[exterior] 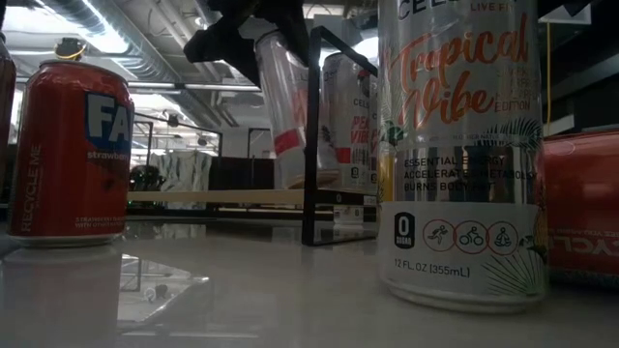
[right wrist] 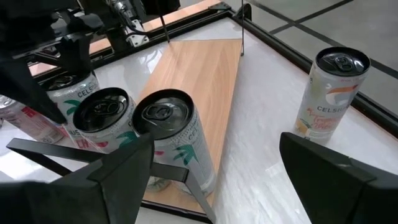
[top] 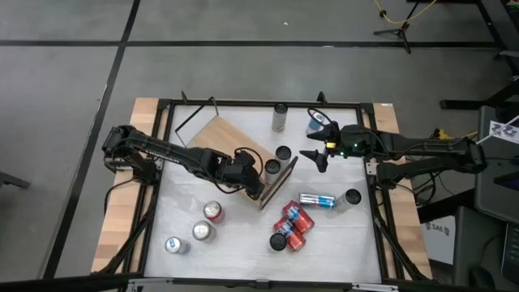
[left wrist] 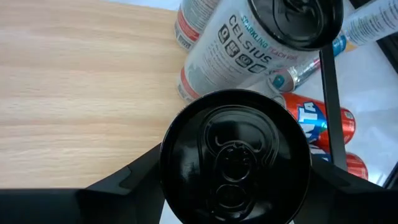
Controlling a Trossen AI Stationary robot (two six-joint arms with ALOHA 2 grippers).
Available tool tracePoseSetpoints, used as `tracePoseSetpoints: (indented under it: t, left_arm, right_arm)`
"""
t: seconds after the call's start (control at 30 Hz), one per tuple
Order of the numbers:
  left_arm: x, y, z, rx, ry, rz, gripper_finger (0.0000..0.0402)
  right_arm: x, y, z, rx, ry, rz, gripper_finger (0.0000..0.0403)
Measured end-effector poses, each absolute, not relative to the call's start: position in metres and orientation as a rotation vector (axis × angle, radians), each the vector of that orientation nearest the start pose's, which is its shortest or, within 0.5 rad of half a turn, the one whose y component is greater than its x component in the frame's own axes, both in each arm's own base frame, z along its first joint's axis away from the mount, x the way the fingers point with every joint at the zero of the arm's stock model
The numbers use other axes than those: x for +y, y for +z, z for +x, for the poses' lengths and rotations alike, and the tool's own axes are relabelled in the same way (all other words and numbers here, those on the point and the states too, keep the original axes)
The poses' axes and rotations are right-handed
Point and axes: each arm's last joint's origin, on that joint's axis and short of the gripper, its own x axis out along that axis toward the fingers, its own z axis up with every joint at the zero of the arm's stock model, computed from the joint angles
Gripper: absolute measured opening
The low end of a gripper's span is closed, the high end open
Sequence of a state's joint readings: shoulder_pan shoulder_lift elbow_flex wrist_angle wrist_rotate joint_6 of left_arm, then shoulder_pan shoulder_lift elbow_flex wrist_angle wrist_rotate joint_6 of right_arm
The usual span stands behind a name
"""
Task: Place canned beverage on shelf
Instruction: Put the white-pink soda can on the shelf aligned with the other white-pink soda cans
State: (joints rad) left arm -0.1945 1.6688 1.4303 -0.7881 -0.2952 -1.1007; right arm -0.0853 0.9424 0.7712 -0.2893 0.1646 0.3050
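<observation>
The shelf (top: 220, 139) is a light-wood board on a black wire frame, lying slantwise at the table's middle. Two Celsius cans (top: 283, 152) (top: 272, 167) stand on its right end. My left gripper (top: 253, 185) is over the shelf's near right corner, shut on a white black-topped can (left wrist: 236, 155), which shows tilted in the low view (exterior: 285, 106). My right gripper (top: 318, 154) hangs open to the right of the shelf, with nothing between its fingers (right wrist: 124, 168). My left gripper pinches the can between its two fingers, one on each side of the wall just below the top rim (left wrist: 169, 167). The fingers come slanting down from the table's left. The can hangs tilted, its lower end (exterior: 295, 179) at the shelf board; whether it touches, I cannot tell.
A Celsius can (top: 280, 116) stands at the far edge. Red cans (top: 292, 223), a lying can (top: 318, 200) and an upright one (top: 352, 197) crowd the near right. Three cans (top: 203, 231) stand near left. The shelf's left half (right wrist: 199, 74) is bare wood.
</observation>
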Motion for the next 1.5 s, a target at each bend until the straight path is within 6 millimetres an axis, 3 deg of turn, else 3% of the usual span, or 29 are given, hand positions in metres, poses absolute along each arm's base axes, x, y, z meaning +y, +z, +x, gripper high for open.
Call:
tracePoseSetpoints:
  t: [0.87,1.27,1.5]
  left_arm:
    - [-0.0582,0.2851,0.3425,0.819,0.617,-0.744,0.0247]
    - [-0.0582,0.2855,0.3424,0.818,0.618,-0.751,0.0309]
    - [-0.0591,0.2875,0.3455,0.79,0.594,-0.772,0.0323]
  right_arm:
    - [-0.022,0.2916,0.2016,0.42,-0.314,0.28,0.0342]
    - [-0.022,0.2916,0.2016,0.421,-0.314,0.28,0.0342]
    - [-0.022,0.2916,0.2016,0.421,-0.314,0.28,0.0342]
